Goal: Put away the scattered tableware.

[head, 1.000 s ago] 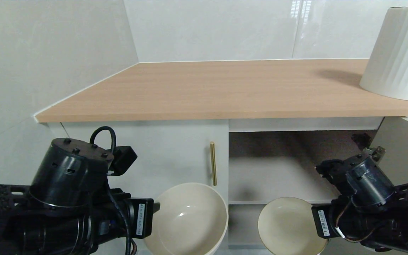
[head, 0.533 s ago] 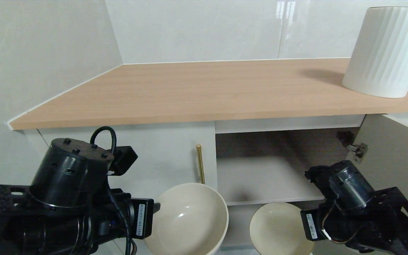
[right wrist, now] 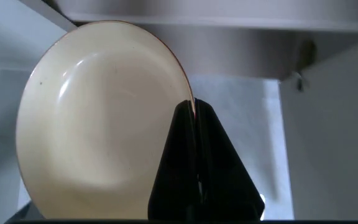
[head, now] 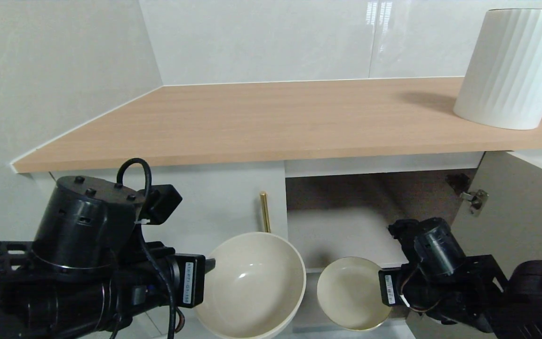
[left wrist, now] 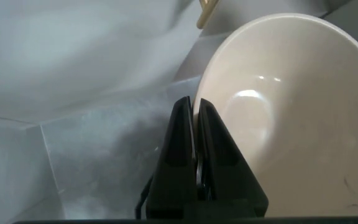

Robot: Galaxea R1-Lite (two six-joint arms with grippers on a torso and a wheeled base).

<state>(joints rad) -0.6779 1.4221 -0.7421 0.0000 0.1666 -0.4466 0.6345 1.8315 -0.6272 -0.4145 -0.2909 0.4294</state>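
Wood-grain counter runs across the head view and meets pale tiled walls in a corner on my left. A white ribbed canister stands on it at the far right. Below, the cabinet has its left door closed, with a brass handle upright. Its right door is swung open, showing a pale shelf inside. My left gripper holds a cream bowl by the rim in front of the closed door. My right gripper holds a cream dish, tipped on edge, before the open compartment at about the shelf's front edge. Bowl and dish hang near each other without touching. In the left wrist view my jaws are pressed together on the bowl's rim, one finger inside and one outside. In the right wrist view my jaws pinch the dish's rim the same way, with the open compartment beyond it. Since half a second ago my right arm has carried the dish leftward and a little lower. The left arm has lifted the bowl slightly, and the counter and canister sit where they were.
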